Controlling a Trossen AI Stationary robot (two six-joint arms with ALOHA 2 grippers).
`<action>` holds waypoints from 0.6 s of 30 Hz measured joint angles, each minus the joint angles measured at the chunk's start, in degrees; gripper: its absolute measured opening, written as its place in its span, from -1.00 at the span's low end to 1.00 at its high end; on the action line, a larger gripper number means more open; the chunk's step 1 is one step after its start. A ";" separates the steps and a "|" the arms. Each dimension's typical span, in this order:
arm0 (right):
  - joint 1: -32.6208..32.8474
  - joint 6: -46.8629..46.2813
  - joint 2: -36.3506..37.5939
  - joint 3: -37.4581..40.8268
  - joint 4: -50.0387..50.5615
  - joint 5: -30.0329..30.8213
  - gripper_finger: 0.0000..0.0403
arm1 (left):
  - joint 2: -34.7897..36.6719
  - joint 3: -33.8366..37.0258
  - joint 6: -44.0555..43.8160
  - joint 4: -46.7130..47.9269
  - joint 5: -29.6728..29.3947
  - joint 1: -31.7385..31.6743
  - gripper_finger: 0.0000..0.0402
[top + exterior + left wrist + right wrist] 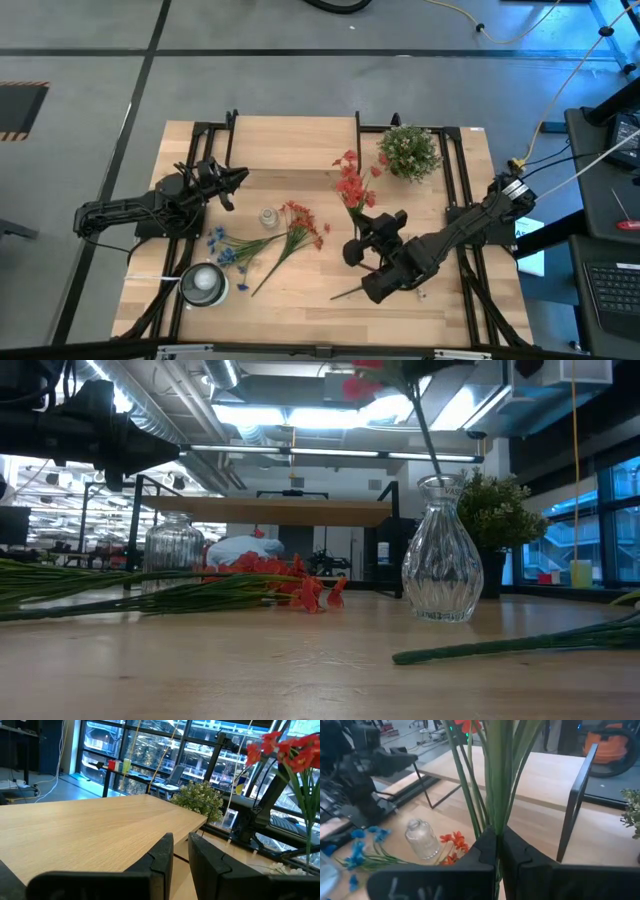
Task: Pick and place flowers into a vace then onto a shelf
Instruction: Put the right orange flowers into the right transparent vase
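My right gripper is over the table's middle, shut on a bunch of red-orange flowers. In the low view a green stem stands in the neck of a clear glass vase and leans up to red blooms at the picture's top. More red flowers and blue flowers lie flat on the table. The shelf stands at the far side. My left gripper hovers slightly open by the shelf's left end, holding nothing. My right gripper pinches several green stems of the bunch between its two fingers, lying across them. It comes in slanting from the table's right and near side. The stems rise past the fingers to the blooms. The bunch is lifted off the tabletop.
A small ribbed glass jar stands near the lying flowers. A round glass vessel sits at the near left. A bushy green plant stands at the far right, beside the shelf. One loose stem lies near the front edge.
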State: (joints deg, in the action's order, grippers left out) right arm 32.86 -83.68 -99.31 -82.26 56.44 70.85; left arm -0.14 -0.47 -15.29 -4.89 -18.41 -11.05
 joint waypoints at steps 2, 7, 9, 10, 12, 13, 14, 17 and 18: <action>0.01 -0.01 -1.28 0.00 -0.37 0.37 -0.98 | -0.01 0.00 0.00 0.00 0.00 0.01 -0.73; 0.75 -0.06 -4.98 0.02 -1.75 1.57 -0.98 | -0.02 0.00 0.00 0.00 0.00 0.00 -0.73; 1.21 -0.17 -6.37 0.02 -1.72 1.58 -0.98 | -0.02 0.00 0.00 0.00 0.00 0.01 -0.73; 1.45 -0.54 -7.01 0.02 -1.73 1.58 -0.98 | -0.02 0.00 0.00 0.00 0.00 0.02 -0.73; 2.00 -2.26 -8.09 0.02 -1.47 1.59 -0.98 | -0.02 0.00 0.00 0.00 0.00 0.01 -0.73; 2.24 -3.44 -8.63 0.02 -1.02 1.68 -0.98 | -0.02 0.00 0.00 0.00 0.00 0.00 -0.73; 2.49 -4.43 -9.17 0.02 -0.60 1.80 -0.98 | -0.02 0.00 0.00 0.01 0.00 0.00 -0.73; 3.05 -9.16 -10.76 0.02 1.93 1.93 -0.98 | -0.01 0.00 0.00 0.02 0.00 0.02 -0.73; 3.21 -11.01 -11.23 0.02 2.86 1.97 -0.98 | -0.01 0.00 0.00 0.00 0.00 0.01 -0.73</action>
State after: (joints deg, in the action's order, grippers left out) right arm 36.07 -94.70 -110.55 -82.24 59.30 72.81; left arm -0.16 -0.47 -15.29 -4.89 -18.41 -11.04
